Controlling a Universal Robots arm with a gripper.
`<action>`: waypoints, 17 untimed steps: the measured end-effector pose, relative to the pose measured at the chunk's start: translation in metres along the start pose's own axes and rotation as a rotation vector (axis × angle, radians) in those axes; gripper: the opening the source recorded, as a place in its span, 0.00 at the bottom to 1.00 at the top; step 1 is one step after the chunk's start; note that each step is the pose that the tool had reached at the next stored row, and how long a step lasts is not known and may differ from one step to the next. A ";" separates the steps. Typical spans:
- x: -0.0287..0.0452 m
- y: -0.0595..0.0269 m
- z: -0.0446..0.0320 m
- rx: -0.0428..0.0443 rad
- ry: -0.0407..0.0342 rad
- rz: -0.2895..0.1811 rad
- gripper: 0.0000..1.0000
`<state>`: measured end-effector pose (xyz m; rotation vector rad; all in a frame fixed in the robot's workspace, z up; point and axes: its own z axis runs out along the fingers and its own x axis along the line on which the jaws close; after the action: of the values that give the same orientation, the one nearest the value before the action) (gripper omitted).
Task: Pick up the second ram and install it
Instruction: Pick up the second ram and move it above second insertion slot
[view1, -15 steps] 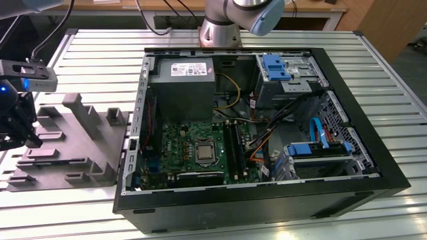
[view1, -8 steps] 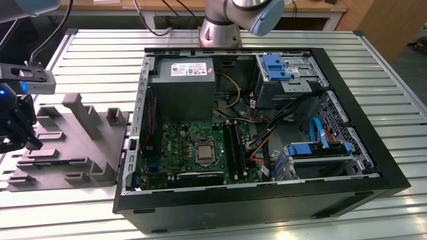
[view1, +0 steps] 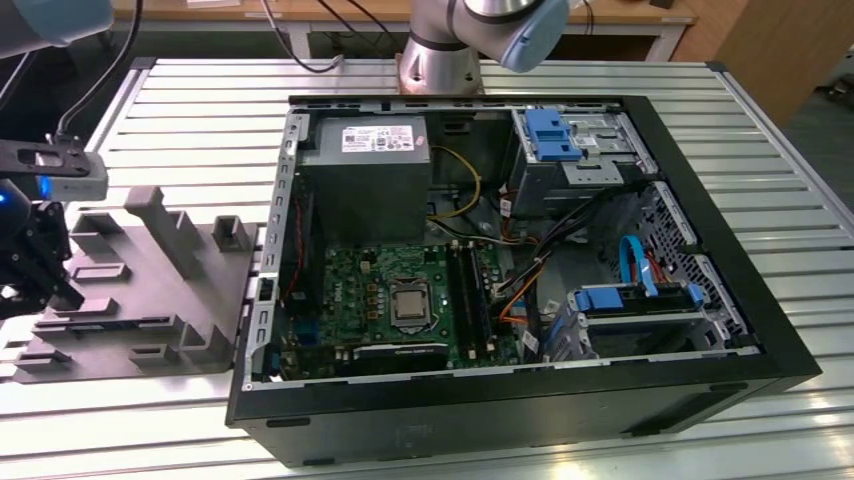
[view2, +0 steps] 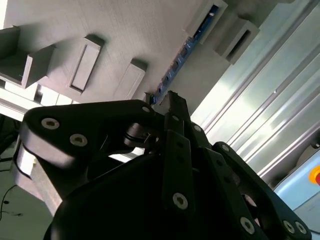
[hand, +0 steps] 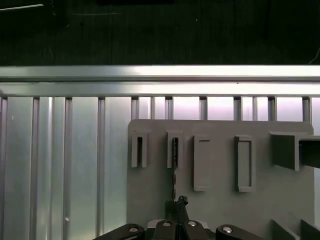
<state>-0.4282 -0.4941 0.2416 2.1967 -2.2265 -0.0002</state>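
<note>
Slats of bright metal make up the worktop (view1: 747, 130). On it we see an open case (view1: 534, 410) taking up the middle and, just beside it toward the exterior view's left edge, a grey tray (view1: 134, 300) of raised blocks. The arm (view1: 441, 50) reaches in from the exterior view's top-left corner, and its gripper (view1: 60, 295) hangs over the tray's outer side. In both wrist views we find the ram (view2: 182, 54) in the tray. It is a thin blue-green stick standing on its long edge, with its far end seated in a slotted block (hand: 174, 150) and its length running straight back toward the gripper. In the first wrist view it shows edge-on as a dark line that ends right at the fingertips. The black fingers (view2: 175, 145) are drawn almost together, with only the stick's thickness between them, and we read them as pinched on the ram's near end. The ram sits low in the tray, not lifted clear of its block. Inside the case the motherboard (view1: 387, 290) lies flat near the corner closest to the tray. Its long black slots (view1: 467, 290) run beside the processor socket (view1: 404, 305), well apart from the ram.
</note>
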 end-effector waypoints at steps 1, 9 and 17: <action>0.0010 0.0001 0.0012 0.0013 -0.0001 0.000 0.10; 0.0065 0.0010 0.0047 0.0184 -0.0378 0.000 0.10; 0.0080 0.0037 0.0136 0.0187 -0.0440 0.000 0.10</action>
<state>-0.4322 -0.5022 0.2281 2.2282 -2.2577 -0.0282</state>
